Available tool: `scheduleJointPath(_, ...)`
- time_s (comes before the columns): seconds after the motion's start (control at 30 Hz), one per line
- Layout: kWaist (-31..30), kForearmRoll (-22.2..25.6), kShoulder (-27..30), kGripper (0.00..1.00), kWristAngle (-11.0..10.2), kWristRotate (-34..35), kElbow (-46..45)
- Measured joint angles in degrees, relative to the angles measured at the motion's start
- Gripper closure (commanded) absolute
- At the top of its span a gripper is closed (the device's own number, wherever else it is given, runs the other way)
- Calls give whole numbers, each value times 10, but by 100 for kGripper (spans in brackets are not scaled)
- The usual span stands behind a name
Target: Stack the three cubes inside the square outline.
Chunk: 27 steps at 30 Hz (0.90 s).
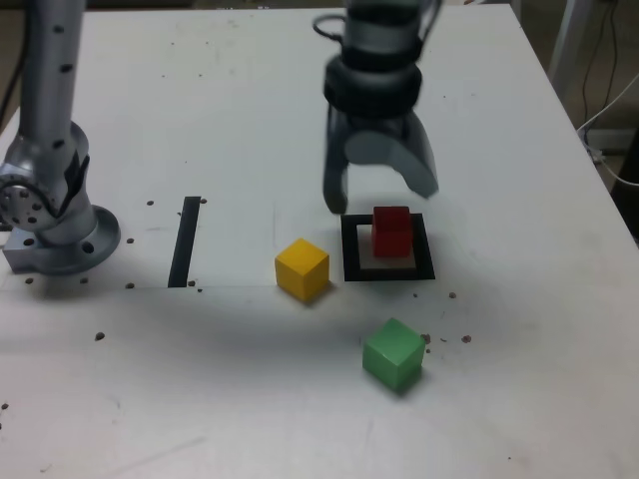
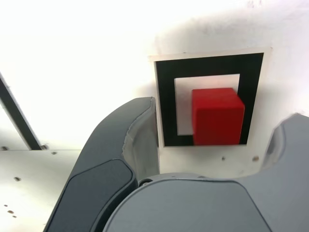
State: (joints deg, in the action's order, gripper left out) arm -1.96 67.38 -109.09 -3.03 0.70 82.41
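White tabletop [image 1: 230,110], speckled with small dark flecks, with the arm's grey base [image 1: 55,215] at the exterior view's left. The gripper [image 1: 384,195] hangs above the table with its jaws spread wide and nothing between them; it sits right above the square outline [image 1: 388,271]. Inside that black tape frame rests the red cube [image 1: 391,232], on the pale centre and, in the wrist view, pushed toward one side so that it overlaps the inner edge of the tape [image 2: 216,123]. The yellow cube [image 1: 302,268] stands just beside the frame on the exterior view's left, turned corner-on to the camera. The green cube [image 1: 392,354] lies nearer the camera, apart from the frame and slightly to its right. A straight black tape strip [image 1: 185,241] lies further left. Judgement: one cube is placed; the next pick likely calls for a short sideways shift toward the yellow cube, the nearer of the two.
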Motion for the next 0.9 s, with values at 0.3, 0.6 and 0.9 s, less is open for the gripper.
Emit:
scheduleJointPath(0.3,-24,37,109,0,0,108,-109)
scheduleJointPath(0.6,-101,-42,142,1,42,286,-215)
scheduleJointPath(0.9,-143,-84,148,2,98,433,-241)
